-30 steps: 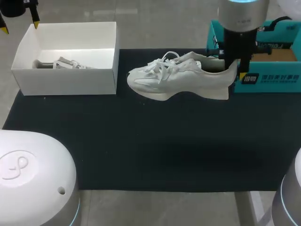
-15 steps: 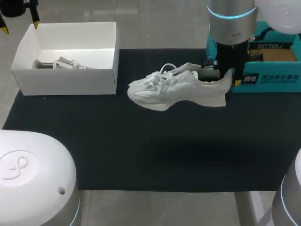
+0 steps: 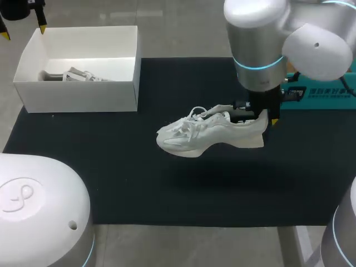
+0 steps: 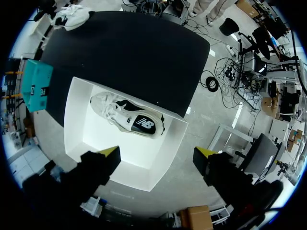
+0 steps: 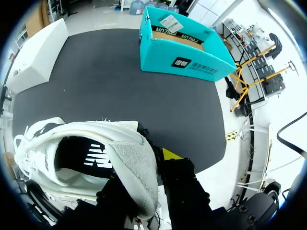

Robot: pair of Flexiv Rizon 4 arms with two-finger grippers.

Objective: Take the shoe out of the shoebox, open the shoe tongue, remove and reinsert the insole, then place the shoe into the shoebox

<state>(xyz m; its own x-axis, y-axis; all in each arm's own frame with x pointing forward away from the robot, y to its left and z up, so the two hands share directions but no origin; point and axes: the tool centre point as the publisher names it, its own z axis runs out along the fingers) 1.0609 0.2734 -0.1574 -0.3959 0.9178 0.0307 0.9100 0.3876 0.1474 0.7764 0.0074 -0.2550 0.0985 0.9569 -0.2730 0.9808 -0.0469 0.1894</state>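
Head view: the shoe [image 3: 208, 133] is clamped at its heel by the right gripper [image 3: 266, 118], toe pointing frame-left; the left gripper [image 3: 23, 29] is seen spread, empty.

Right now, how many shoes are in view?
2. One shoe hangs over the black mat, its heel in the right gripper. A second shoe lies inside the white box. The teal box shows only part of its inside, so another could hide there.
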